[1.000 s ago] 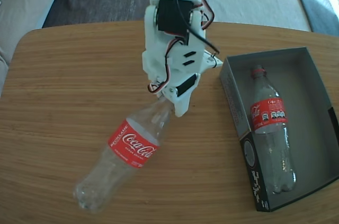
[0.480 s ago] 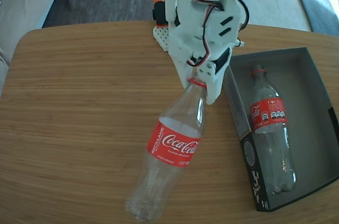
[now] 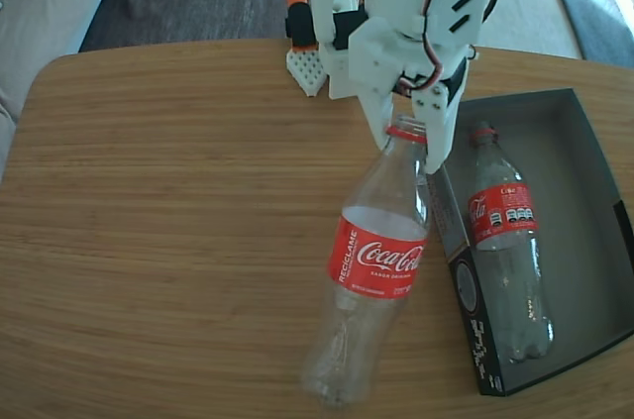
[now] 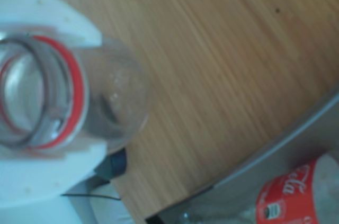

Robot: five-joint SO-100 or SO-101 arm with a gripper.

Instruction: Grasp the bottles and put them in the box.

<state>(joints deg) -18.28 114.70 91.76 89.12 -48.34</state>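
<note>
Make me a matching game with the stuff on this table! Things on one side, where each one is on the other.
Things:
1. bottle held by the neck
2. second bottle
3. gripper
4. box

Places:
A. lying inside the box
B. hanging over the wooden table
C. shut on a bottle neck
D. at the right side of the table in the fixed view

Pairs: 1-B, 2-A, 3-C, 4-D

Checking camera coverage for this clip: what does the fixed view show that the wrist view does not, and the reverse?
Only the fixed view shows the whole box and the full length of both bottles. Only the wrist view looks down the held bottle's open mouth, clamped between the white fingers. Both show the gripper shut on the held bottle, the wooden table and the boxed bottle.
</note>
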